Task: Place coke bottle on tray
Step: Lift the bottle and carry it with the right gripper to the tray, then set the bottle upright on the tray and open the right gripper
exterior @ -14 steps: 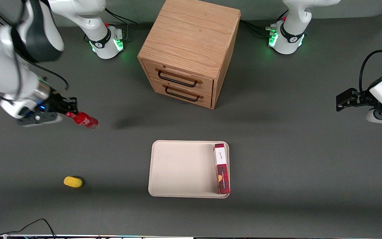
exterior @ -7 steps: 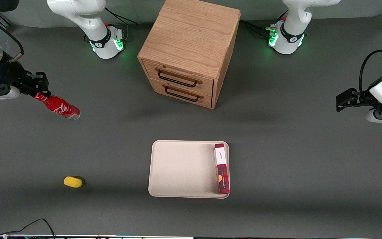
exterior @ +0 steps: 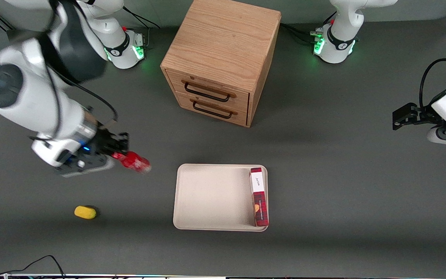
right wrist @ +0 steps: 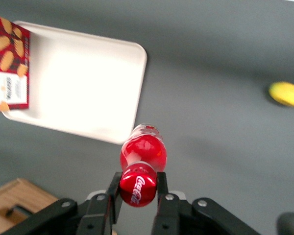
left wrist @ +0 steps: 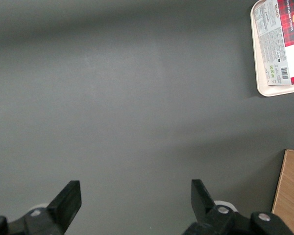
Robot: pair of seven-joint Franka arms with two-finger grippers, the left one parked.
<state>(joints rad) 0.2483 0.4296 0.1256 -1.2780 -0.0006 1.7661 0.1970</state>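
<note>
dark grey counter (exterior: 323, 186) carries everything you see: a wooden two-drawer cabinet (exterior: 223, 58) stands farther from the front camera, and the beige tray (exterior: 211, 197) lies flat nearer to it, in front of the drawers. on the tray, along the rim toward the parked arm's end, rests a long red-and-white box (exterior: 258, 195), touching the tray floor. a small yellow object (exterior: 85, 212) sits on the counter toward the working arm's end, well apart from the tray.

your pincer (exterior: 117, 152) hangs above the counter, between the yellow object's end and the tray, and it is clamped on the coke bottle (exterior: 134, 162). the wrist view shows both fingers (right wrist: 162, 183) pressed against the red cap, one on each side, with the white script logo facing the camera. the bottle (right wrist: 142, 152) is lifted off the counter and tilted, its base pointing toward the tray's near corner (right wrist: 137, 54). it is near the tray rim but not over the tray, touching nothing but the fingers.
</note>
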